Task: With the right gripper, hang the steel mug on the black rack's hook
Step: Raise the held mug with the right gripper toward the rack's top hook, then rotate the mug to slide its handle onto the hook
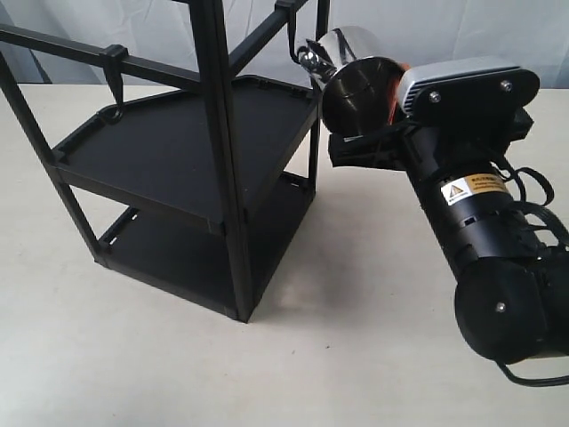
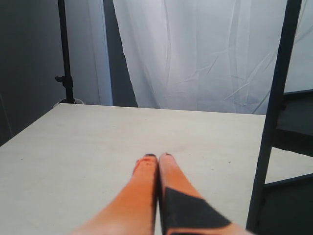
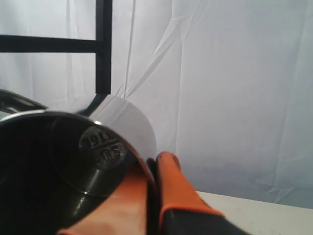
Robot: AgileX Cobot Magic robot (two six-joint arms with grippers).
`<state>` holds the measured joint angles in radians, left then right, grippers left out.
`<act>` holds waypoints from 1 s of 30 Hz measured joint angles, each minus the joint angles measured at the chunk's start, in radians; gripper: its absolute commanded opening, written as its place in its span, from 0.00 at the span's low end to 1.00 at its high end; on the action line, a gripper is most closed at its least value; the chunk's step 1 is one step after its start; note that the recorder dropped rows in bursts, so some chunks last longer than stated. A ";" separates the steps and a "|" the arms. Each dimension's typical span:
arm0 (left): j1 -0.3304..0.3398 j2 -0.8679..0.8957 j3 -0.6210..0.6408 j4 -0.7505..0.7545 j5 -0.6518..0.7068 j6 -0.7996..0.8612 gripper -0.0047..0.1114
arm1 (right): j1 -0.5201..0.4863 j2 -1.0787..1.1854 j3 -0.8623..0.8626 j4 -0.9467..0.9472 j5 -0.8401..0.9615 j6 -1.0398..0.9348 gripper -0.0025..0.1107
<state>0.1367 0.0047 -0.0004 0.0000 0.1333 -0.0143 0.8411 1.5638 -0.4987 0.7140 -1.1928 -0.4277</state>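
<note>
The steel mug (image 1: 356, 82) is held up in the air beside the top right corner of the black rack (image 1: 213, 107), lying sideways with its open mouth toward the camera. My right gripper (image 1: 397, 84) is shut on the mug's wall. In the right wrist view one orange finger (image 3: 168, 181) lies outside the mug (image 3: 73, 161) and the other inside it, near the stamped base. The mug's handle (image 1: 311, 59) sits right at the hook (image 1: 291, 37) hanging from the rack's upper crossbar; whether it is around the hook I cannot tell. My left gripper (image 2: 158, 157) is shut and holds nothing, well above the table.
A second black hook (image 1: 114, 80) hangs from the rack's left crossbar above the upper tray (image 1: 160, 147). A rack post (image 2: 274, 122) stands close beside the left gripper. White curtain (image 1: 427, 27) hangs behind the table (image 1: 356, 356). A dark stand (image 2: 65, 81) is beyond the table's edge.
</note>
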 measured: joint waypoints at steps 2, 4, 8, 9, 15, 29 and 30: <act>0.000 0.000 0.000 0.000 0.000 0.000 0.05 | 0.000 0.001 0.000 -0.017 0.000 0.000 0.01; 0.000 0.000 0.000 0.000 0.000 0.000 0.05 | 0.000 0.001 0.000 -0.051 0.004 0.002 0.01; 0.000 0.000 0.000 0.000 0.000 0.000 0.05 | 0.000 -0.001 -0.005 -0.076 0.049 0.002 0.01; 0.000 0.000 0.000 0.000 0.000 0.000 0.05 | 0.000 -0.001 -0.004 -0.070 0.052 0.002 0.01; 0.000 0.000 0.000 0.000 0.000 0.000 0.05 | 0.000 -0.001 -0.006 -0.057 0.063 0.002 0.01; 0.000 0.000 0.000 0.000 0.000 0.000 0.05 | 0.000 0.000 -0.008 -0.114 0.151 -0.025 0.46; 0.000 0.000 0.000 0.000 0.000 0.000 0.05 | 0.000 0.000 -0.008 -0.116 0.153 -0.028 0.46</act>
<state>0.1367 0.0047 -0.0004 0.0000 0.1333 -0.0143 0.8411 1.5643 -0.5067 0.5984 -1.0395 -0.4556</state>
